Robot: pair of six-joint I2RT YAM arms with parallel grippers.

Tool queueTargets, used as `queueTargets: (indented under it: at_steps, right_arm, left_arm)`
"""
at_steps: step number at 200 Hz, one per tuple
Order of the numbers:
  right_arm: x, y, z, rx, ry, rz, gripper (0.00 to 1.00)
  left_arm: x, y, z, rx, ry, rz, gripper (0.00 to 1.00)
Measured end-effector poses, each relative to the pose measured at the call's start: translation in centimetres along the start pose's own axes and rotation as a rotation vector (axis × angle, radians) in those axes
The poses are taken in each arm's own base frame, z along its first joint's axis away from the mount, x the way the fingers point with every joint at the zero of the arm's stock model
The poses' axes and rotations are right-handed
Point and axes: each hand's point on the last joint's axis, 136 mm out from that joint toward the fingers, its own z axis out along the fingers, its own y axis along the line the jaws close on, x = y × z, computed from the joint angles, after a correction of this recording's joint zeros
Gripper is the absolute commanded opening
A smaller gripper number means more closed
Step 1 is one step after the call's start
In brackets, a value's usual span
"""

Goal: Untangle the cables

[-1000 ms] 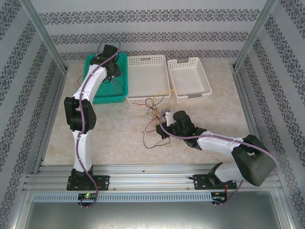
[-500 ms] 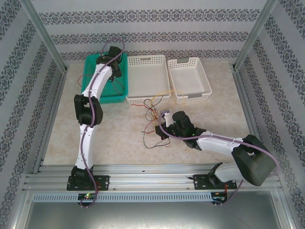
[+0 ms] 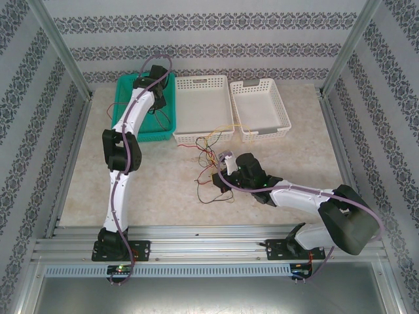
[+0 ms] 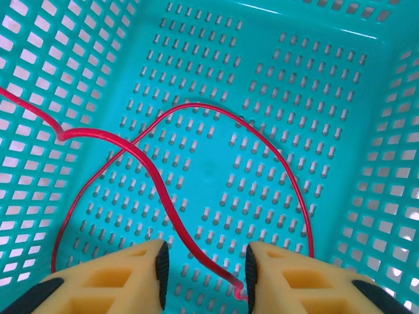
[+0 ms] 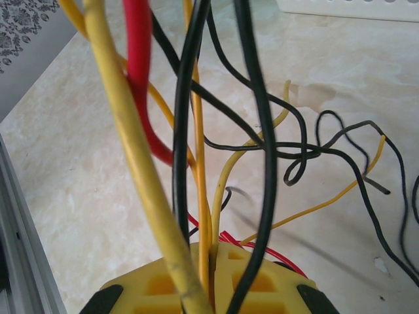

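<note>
A tangle of red, yellow and black cables (image 3: pixel 211 154) lies on the table just in front of the middle white basket. My right gripper (image 3: pixel 219 178) sits at its near edge. In the right wrist view this gripper (image 5: pixel 213 261) is shut on thin yellow cables (image 5: pixel 200 196), while a thick yellow one (image 5: pixel 124 131), a red one (image 5: pixel 139 65) and black ones (image 5: pixel 258 131) drape over it. My left gripper (image 3: pixel 157 99) hangs inside the teal basket (image 3: pixel 147 135). It stands open (image 4: pixel 204 278) over a looped red cable (image 4: pixel 150 170) whose end lies by the right pad.
Two white baskets (image 3: pixel 203 104) (image 3: pixel 262 108) stand side by side at the back, right of the teal one. A red wire (image 3: pixel 163 118) rests in the teal basket. Loose black and yellow wire ends (image 5: pixel 340 150) sprawl over the beige tabletop (image 5: pixel 78 196). Metal rails frame the table.
My left arm has lowered its gripper further into the teal basket. The right gripper and the tangle have barely moved.
</note>
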Motion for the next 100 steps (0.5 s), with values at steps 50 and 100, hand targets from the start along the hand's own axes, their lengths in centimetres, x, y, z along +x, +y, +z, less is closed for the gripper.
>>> queueTargets:
  at_steps: [50, 100]
  right_arm:
    - [0.0, 0.01, 0.0, -0.001, 0.0, 0.0, 0.0]
    - [0.02, 0.05, 0.0, -0.003, 0.001, 0.0, 0.0]
  left_arm:
    - [0.08, 0.02, 0.06, -0.001, 0.002, 0.001, 0.31]
    - [0.39, 0.08, 0.34, -0.007, 0.011, 0.006, 0.32]
